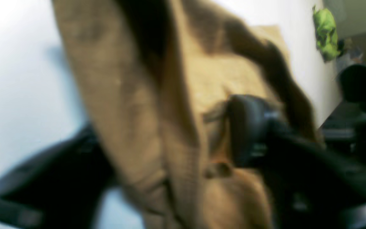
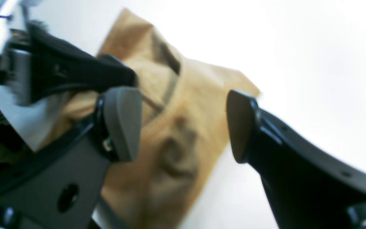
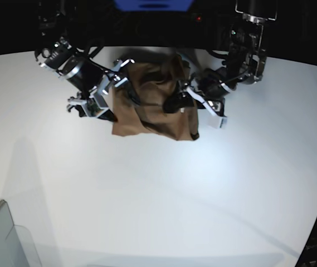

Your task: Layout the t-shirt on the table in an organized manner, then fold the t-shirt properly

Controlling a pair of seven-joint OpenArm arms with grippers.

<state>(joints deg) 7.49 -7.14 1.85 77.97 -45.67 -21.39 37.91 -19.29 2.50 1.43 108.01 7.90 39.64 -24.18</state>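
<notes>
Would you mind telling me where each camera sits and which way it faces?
Left wrist: on the left arm, close over the t-shirt; left gripper blurred.
Right wrist: on the right arm, facing the shirt between the open right gripper.
Base: overhead, facing the table and both arms.
All share the shirt.

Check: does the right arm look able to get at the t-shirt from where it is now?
Probably yes. The right gripper stands open with the t-shirt directly between and beyond its pads, nothing in between; the left gripper works the opposite side.
</notes>
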